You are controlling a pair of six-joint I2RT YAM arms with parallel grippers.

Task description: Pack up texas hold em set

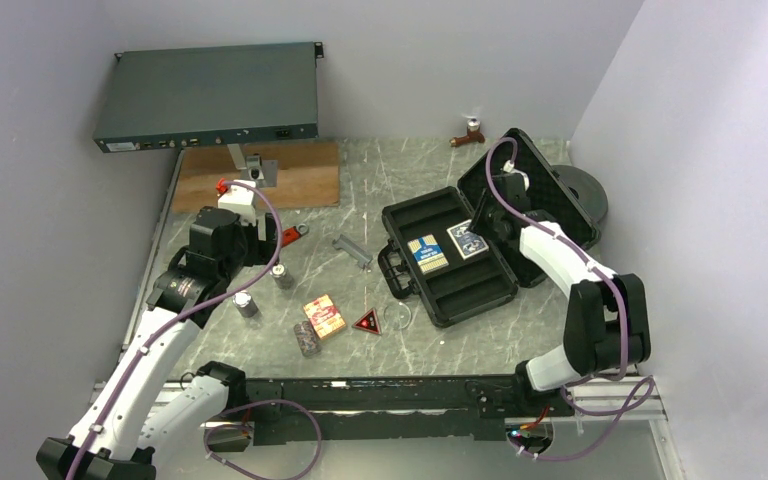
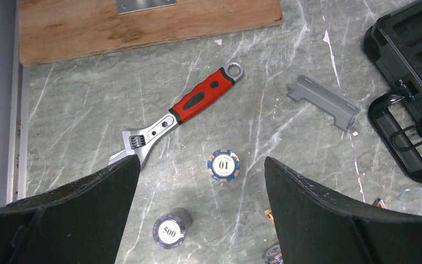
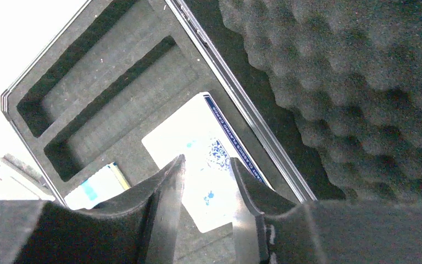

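The black case lies open at the right, its foam lid raised. A blue card deck and a yellow-blue deck lie in it. My right gripper hovers over the blue deck, jaws a little apart and empty; the other deck shows to the left. My left gripper is wide open above a "10" chip stack and a "500" stack. Chip stacks, a red deck and a red triangle lie on the table.
A red-handled wrench lies beside the left fingers. A grey bracket, a clear disc, a wooden board, a dark rack unit, a black round object and the case handle are around.
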